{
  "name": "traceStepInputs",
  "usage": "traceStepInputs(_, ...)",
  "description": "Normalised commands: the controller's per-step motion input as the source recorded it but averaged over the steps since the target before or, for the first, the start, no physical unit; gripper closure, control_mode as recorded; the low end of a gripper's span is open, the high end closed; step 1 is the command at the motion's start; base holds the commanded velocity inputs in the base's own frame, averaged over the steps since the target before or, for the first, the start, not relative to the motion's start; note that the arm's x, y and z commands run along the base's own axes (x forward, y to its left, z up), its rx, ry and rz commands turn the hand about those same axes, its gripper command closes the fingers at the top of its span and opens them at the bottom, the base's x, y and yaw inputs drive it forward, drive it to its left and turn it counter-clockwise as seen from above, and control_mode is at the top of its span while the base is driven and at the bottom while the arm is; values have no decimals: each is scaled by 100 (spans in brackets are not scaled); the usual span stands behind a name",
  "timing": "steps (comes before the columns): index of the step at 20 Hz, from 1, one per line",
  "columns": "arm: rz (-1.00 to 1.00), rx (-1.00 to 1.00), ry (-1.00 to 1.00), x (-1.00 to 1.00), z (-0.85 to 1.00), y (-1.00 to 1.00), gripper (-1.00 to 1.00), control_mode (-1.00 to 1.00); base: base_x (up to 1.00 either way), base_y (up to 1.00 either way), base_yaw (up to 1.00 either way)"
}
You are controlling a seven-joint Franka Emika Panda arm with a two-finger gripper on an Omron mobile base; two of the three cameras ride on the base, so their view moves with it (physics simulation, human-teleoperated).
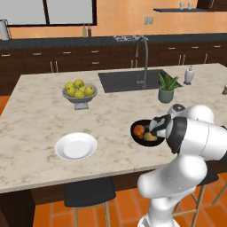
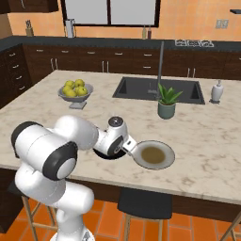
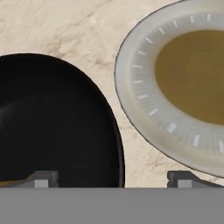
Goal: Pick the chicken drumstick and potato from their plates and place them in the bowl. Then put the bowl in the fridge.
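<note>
The black bowl (image 1: 138, 141) sits near the counter's front edge. The orange-brown chicken drumstick (image 1: 139, 130) and the tan potato (image 1: 150, 137) lie inside it. My gripper (image 3: 113, 180) is open and straddles the bowl's (image 3: 57, 122) rim. One fingertip (image 3: 41, 179) is inside the bowl and the other stands outside it. No part of the jaws is closed on the rim. The grey-beige plate (image 3: 144, 100) with a brown centre lies bare right beside the bowl. The white plate (image 1: 76, 146) lies bare to the left. The fridge is out of view.
A grey footed fruit bowl (image 1: 80, 94) of yellow-green fruits stands mid-counter. Behind are the sink (image 1: 128, 80) with its tall faucet, a small potted plant (image 1: 166, 88) and a soap dispenser (image 1: 189, 75). Stools stand under the counter's front edge (image 1: 88, 177).
</note>
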Motion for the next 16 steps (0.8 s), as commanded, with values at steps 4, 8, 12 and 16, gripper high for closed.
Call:
traceStepInputs(4,0,0,-2,0,-19,-2,-100,-100,0,0,0)
traceStepInputs(8,0,0,-3,1,-19,3,-100,-100,0,0,0)
traceStepInputs(12,2,0,-5,0,-11,9,100,-100,0,0,0)
traceStepInputs(16,2,0,-3,4,-13,10,100,-100,0,0,0)
